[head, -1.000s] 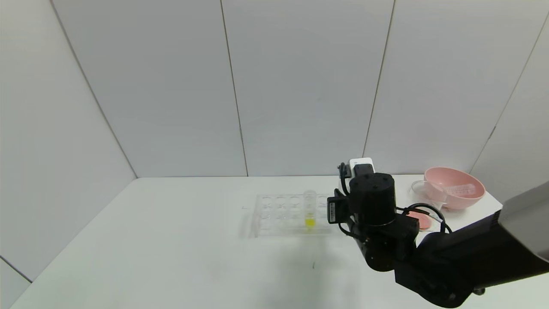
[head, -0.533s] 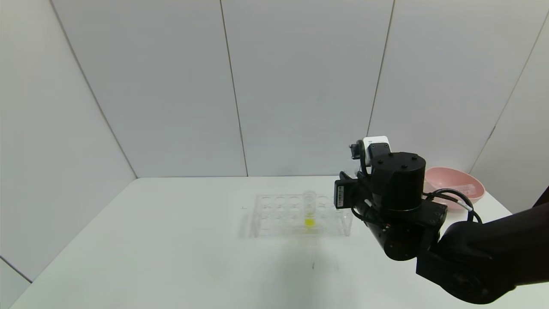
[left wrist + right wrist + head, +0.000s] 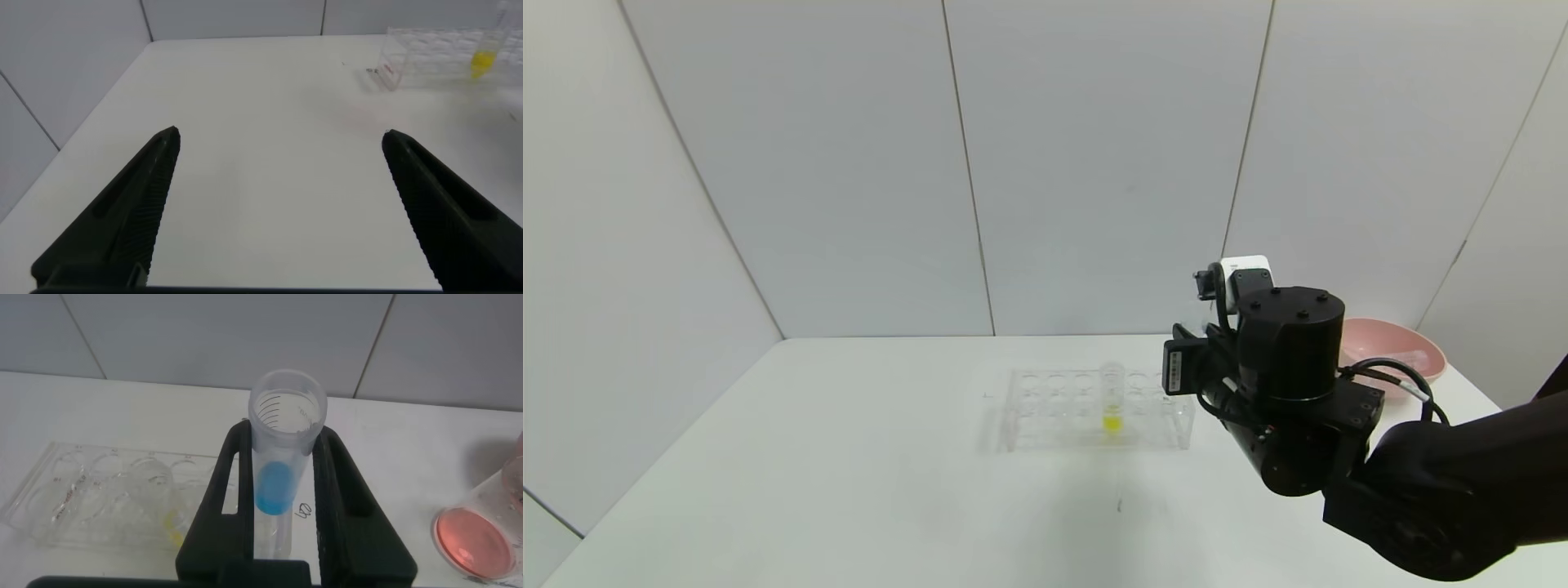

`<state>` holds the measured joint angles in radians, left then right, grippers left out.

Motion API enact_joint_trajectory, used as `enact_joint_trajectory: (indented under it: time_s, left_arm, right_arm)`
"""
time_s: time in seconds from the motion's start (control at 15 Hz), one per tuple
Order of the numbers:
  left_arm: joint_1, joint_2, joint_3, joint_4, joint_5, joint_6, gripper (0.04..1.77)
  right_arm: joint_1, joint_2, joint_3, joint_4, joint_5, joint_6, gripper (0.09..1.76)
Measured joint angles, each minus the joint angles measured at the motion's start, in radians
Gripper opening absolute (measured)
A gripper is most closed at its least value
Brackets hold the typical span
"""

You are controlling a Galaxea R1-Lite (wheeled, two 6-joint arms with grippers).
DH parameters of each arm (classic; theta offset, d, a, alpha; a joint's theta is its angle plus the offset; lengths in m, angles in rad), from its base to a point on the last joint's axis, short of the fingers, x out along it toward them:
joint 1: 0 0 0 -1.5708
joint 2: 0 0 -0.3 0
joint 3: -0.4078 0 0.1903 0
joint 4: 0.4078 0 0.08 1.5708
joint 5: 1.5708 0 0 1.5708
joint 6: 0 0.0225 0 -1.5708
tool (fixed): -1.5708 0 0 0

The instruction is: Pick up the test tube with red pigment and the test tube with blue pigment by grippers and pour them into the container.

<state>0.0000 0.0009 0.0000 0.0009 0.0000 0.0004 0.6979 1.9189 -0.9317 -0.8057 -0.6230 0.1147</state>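
Upright, blue test tube (image 3: 282,441)

A: What's the surface?
B: White table (image 3: 866,457), set vs. pale panelled walls.

A: What's on it?
B: Clear tube rack (image 3: 1086,412) approx. mid-table, w/ one tube of yellow liquid (image 3: 1112,398) upright in it; other holes seen from the head view look empty. Pink bowl (image 3: 1405,347) at the far right corner, partly hidden behind the arm.

A: Anything else?
B: Right wrist view shows a clear glass container (image 3: 482,531) w/ red-orange liquid at the bottom, standing on the table apart from the rack. Small dark speck (image 3: 1120,506) on the tabletop in front of the rack.
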Motion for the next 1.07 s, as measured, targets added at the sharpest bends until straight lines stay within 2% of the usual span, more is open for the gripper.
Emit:
enact_joint_trajectory:
  time_s: [0.07,0.27,0.53,0.73,0.93,1.07]
  left_arm:
    - [0.0,0.0,0.0,0.0,0.0,0.0,1.76]
    - [0.0,0.0,0.0,0.0,0.0,0.0,1.76]
    - [0.0,0.0,0.0,0.0,0.0,0.0,1.76]
    - [0.0,0.0,0.0,0.0,0.0,0.0,1.76]
    - [0.0,0.0,0.0,0.0,0.0,0.0,1.76]
    - [0.0,0.0,0.0,0.0,0.0,0.0,1.76]
  right_arm:
    - [-0.001,-0.005,0.003,0.004,0.008,0.0,0.49]
    - [-0.02,-0.057,0.047,0.029,0.11,-0.01,0.49]
    - [-0.14,-0.212,0.118,0.174,0.323,-0.053,0.49]
    - [-0.333,-0.364,0.137,0.376,0.615,-0.112,0.49]
    - [-0.605,-0.494,0.128,0.554,0.977,-0.223,0.49]
    - [-0.792,-0.546,0.111,0.662,1.165,-0.337,0.49]
